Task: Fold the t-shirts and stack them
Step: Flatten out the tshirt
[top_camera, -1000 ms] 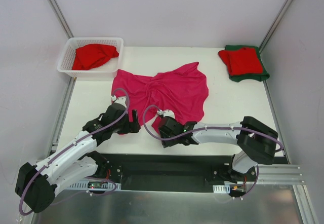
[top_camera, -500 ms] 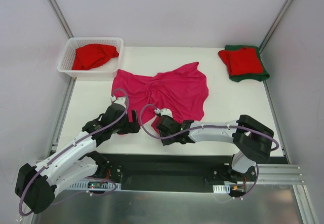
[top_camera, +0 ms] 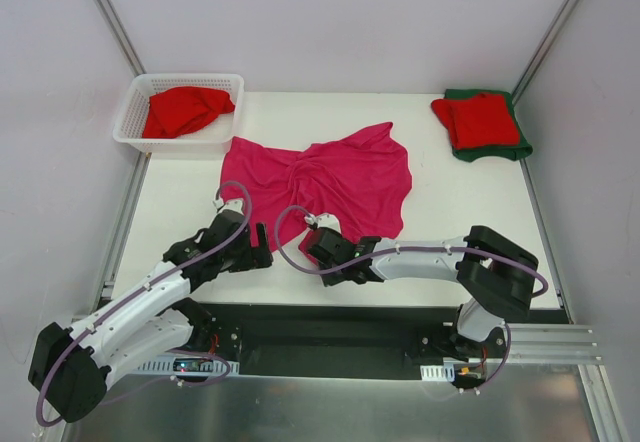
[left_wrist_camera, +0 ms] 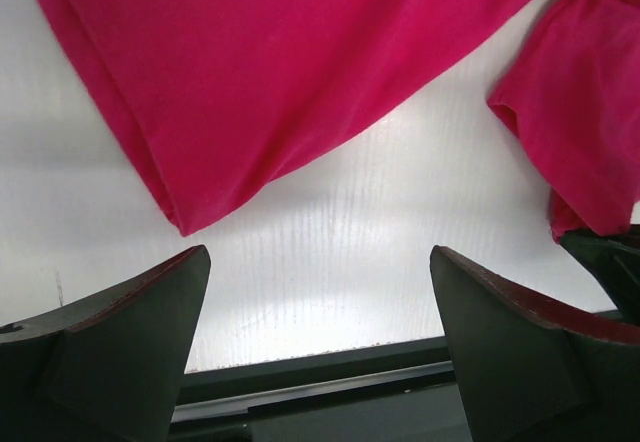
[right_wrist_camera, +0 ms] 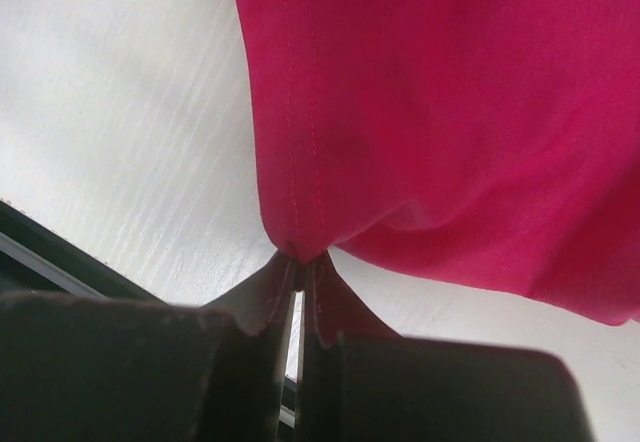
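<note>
Top external shows, nearest the camera, a brushed metal sheet (top_camera: 330, 402) and then a black base plate (top_camera: 330, 324) carrying the bases of the two arms. Beyond it lies the white desk (top_camera: 470, 217), matt and faintly grained. Pale lilac-grey walls (top_camera: 330, 22) close it in on three sides, with grey metal posts (top_camera: 112, 22) slanting up at the two far corners.

Both arms reach over the near part of the desk. The left hand (top_camera: 262, 250) sits low with its fingers (left_wrist_camera: 130, 352) spread wide and nothing between them; its wrist camera sees bare desk in the gap. The right hand (top_camera: 310, 245) is pressed together, pinching the near hem of the magenta t-shirt (top_camera: 330, 177). In the right wrist view the cloth gathers to a point right at the fingertips (right_wrist_camera: 285, 272).

Four t-shirts are in view: one magenta, two red, one dark green. The magenta one lies rumpled across the middle of the desk, creases twisting at its centre, with a lower corner just ahead of the left hand.

At the far left corner stands one white lattice basket (top_camera: 128, 130) with a crumpled red t-shirt (top_camera: 185, 109) inside. At the far right corner, a second red t-shirt (top_camera: 478, 119) lies folded on top of the folded dark green t-shirt (top_camera: 515, 148), whose edges show around it.
</note>
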`<state>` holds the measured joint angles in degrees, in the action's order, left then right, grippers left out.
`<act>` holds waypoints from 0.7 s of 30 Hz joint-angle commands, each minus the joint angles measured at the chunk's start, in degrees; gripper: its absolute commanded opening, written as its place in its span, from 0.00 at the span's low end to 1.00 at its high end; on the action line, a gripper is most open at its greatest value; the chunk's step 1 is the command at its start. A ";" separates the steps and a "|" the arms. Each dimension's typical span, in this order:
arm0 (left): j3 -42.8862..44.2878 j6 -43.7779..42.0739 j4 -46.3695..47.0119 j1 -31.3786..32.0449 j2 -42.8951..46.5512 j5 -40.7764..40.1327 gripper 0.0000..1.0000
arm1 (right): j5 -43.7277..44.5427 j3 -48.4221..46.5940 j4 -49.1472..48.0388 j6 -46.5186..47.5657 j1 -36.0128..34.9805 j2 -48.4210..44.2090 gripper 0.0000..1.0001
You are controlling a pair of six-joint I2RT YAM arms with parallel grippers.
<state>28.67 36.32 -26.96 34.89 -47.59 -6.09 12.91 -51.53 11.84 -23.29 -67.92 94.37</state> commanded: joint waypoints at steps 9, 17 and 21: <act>-1.51 9.74 -5.91 0.35 1.63 -8.23 0.84 | 2.91 -1.12 2.67 0.17 -0.28 -1.29 0.01; -1.24 10.71 -5.56 0.35 -1.36 -11.66 0.79 | 2.91 -0.86 3.02 0.26 -0.19 -1.64 0.01; -1.51 11.23 -5.21 0.44 -2.06 -13.51 0.78 | 2.74 -0.86 3.11 0.35 -0.28 -1.64 0.01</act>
<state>27.24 46.06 -31.59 34.92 -49.17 -15.77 14.33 -51.53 12.73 -23.27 -67.92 94.35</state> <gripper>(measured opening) 0.783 0.028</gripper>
